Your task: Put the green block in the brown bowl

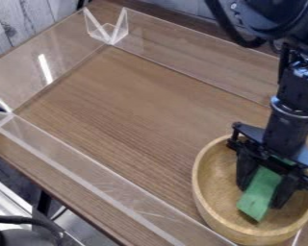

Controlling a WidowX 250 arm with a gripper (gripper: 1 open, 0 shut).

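Black and many-jointed, the robot arm (pixel 295 91) comes down from the upper right corner of the view, its black gripper (pixel 275 178) reaching inside the round light-tan wooden bowl (pixel 203 197). Its fingers are closed on the flat bright-green rectangular block (pixel 258 194) — pinching it near the upper end, while the lower part shows below the fingertips. The block is within the bowl's rim, tilted in the view, its lower end toward the front left of the bowl's inside; whether that end touches the bottom cannot be told.

Pale wood shows on the bowl's thick rim and along its inner wall, to the left of the block and in front of it. The bowl stands at the lower right of the brown wood-grain tabletop (pixel 112 106), near a clear transparent strip (pixel 99 178) that runs diagonally along the near left side. Part of the bowl's far right side is hidden behind the gripper.

At the upper left, well apart from the bowl, a clear angular plastic piece (pixel 107 26) stands at the corner of the tabletop, and grey wood-grain planks (pixel 22 21) show beyond it. Down in the lower left corner lies a dark rounded object with a black curved band (pixel 26 220) — too little of it shows to name it.
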